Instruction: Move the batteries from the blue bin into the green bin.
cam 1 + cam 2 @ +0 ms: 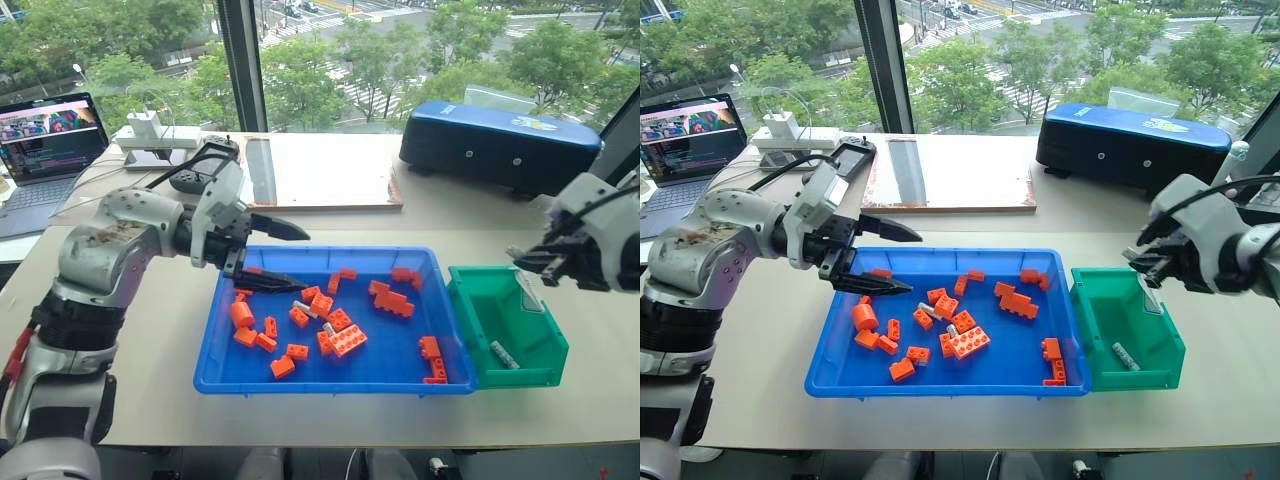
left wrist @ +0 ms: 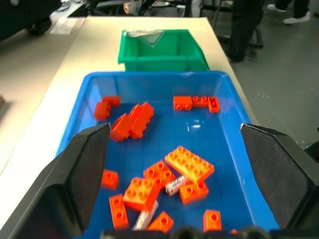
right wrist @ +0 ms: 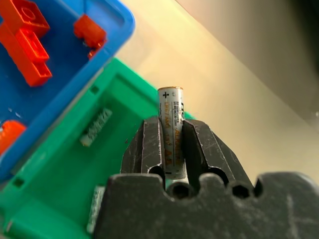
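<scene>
Beige table (image 1: 150, 380) holds blue bin (image 1: 330, 380) beside green bin (image 1: 520, 372). Right gripper (image 3: 172, 144) above green bin, clamped on battery (image 3: 172, 132). Left gripper (image 1: 275, 255) over blue bin, fingers apart, empty.

My left black two-fingered gripper (image 1: 268, 256) gapes toward three o'clock; right black two-fingered gripper (image 3: 172, 141) clamped, wrist raised.

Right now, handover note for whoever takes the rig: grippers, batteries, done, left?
Right gripper: shut on a battery, above the green bin.
Left gripper: open, empty, over the blue bin.
Done: at least two batteries lie in the green bin, one here.
Left: drop the held battery in, then pick out the ones among the orange bricks, two visible.
</scene>
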